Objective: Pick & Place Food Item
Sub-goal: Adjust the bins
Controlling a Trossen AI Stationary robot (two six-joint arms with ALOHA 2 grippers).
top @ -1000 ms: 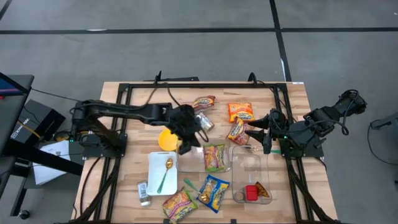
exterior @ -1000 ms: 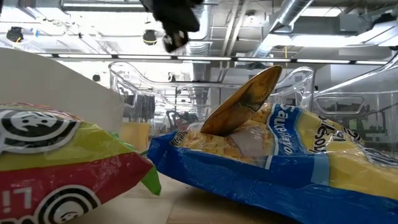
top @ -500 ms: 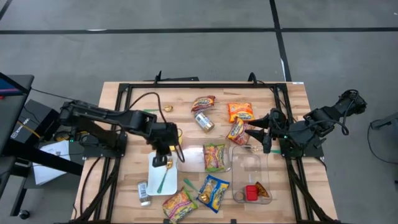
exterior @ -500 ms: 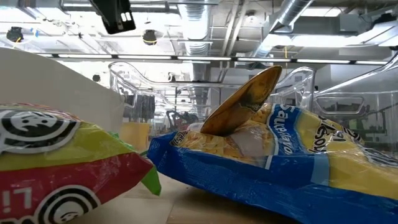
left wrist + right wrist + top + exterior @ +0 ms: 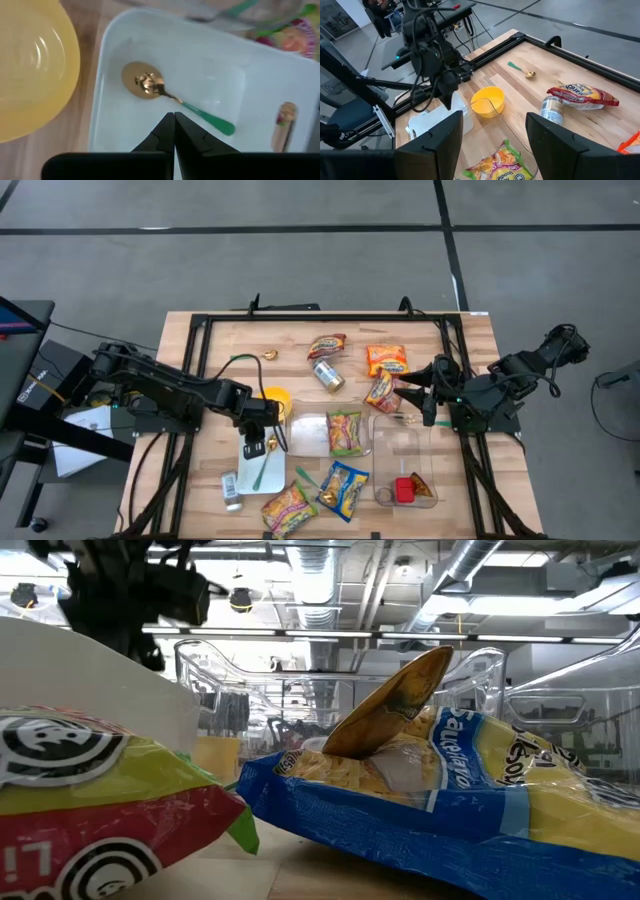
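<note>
hovering over the white tray [image 5: 247, 470], my left claw [image 5: 256, 442] has its two fingers [image 5: 165, 134] pressed together with nothing between them. just below the tips lies a gold spoon [image 5: 170, 102] with a green handle, flat on the tray's floor; a small bottle [image 5: 284, 126] lies just outside the tray's left wall. beside the tray sits the yellow bowl [image 5: 273, 402], close to my wrist — touching or not, i cannot tell. the tray stands near the tabletop's front-left part, with a clear container [image 5: 310, 436] next to it toward the middle and a green noodle packet [image 5: 346, 432] beyond that. a blue-and-yellow snack bag [image 5: 343, 488] and a red-and-yellow snack bag [image 5: 288, 507] lie along the front edge. my right claw [image 5: 408, 397] waits near the right edge, its fingers [image 5: 431, 150] set apart and holding nothing — it points toward an orange packet [image 5: 385, 359] and a can [image 5: 328, 375] nearer the back.
</note>
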